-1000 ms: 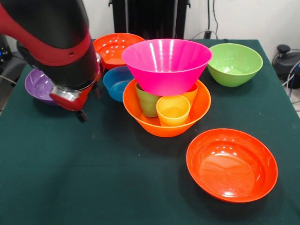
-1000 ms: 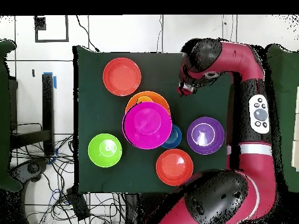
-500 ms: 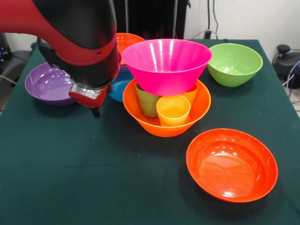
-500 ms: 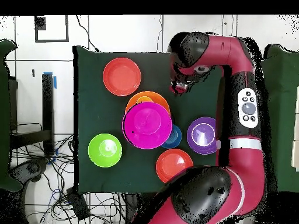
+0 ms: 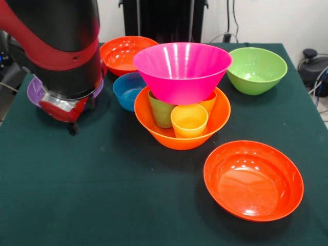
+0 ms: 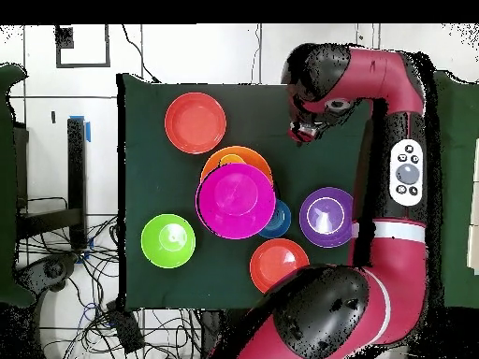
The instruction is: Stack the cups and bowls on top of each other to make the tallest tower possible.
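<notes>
The tower stands mid-table: a large light orange bowl (image 5: 179,137) (image 6: 234,153) holds a green cup (image 5: 161,111), a yellow cup (image 5: 189,121) and an orange cup (image 5: 209,101). A large pink bowl (image 5: 182,69) (image 6: 236,199) rests on the cups. My gripper (image 5: 73,128) (image 6: 301,136) hangs low over bare cloth to the left of the tower, holding nothing that I can see. Its wrist hides most of the purple bowl (image 5: 33,90) (image 6: 327,217). A small blue bowl (image 5: 127,90) (image 6: 280,222) sits right beside the tower.
One red-orange bowl (image 5: 123,51) (image 6: 279,265) sits behind the blue one. Another red-orange bowl (image 5: 253,179) (image 6: 195,122) lies at the front right. A lime green bowl (image 5: 256,69) (image 6: 168,240) stands at the back right. The green tablecloth (image 5: 128,195) covers the table.
The arm swung in toward the tower, then back out to the left. It now covers the purple bowl again. The bowls and cups have not moved.
</notes>
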Motion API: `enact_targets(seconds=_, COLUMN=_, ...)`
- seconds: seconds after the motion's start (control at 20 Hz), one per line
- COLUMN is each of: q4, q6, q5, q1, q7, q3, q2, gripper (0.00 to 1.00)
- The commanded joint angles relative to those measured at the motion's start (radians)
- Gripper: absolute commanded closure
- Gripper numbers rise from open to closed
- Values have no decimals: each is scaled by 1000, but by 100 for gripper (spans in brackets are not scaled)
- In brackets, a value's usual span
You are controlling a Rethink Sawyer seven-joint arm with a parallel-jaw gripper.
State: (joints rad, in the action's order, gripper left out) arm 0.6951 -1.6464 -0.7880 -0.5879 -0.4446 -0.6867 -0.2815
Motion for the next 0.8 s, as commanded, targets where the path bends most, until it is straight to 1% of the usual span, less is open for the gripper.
enact_targets(seconds=0.05, q4=-41, q6=-57, q5=-101, q1=18, q7=264, q3=45, q2=-15, gripper=0)
enact_targets(seconds=0.2, q4=-23, q6=-51, q5=-93, q1=12, q7=269, q3=46, q2=-20, gripper=0)
enact_targets(seconds=0.25, q4=0, q6=-42, q5=-85, q1=6, q7=265, q3=53, q2=-28, gripper=0)
enact_targets(seconds=0.4, q4=25, q6=-28, q5=-72, q1=-3, q7=261, q3=59, q2=-31, gripper=0)
enact_targets(seconds=0.65, q4=39, q6=-17, q5=-83, q1=-2, q7=268, q3=73, q2=-27, gripper=0)
enact_targets(seconds=0.8, q4=71, q6=-10, q5=-76, q1=-15, q7=281, q3=85, q2=-44, gripper=0)
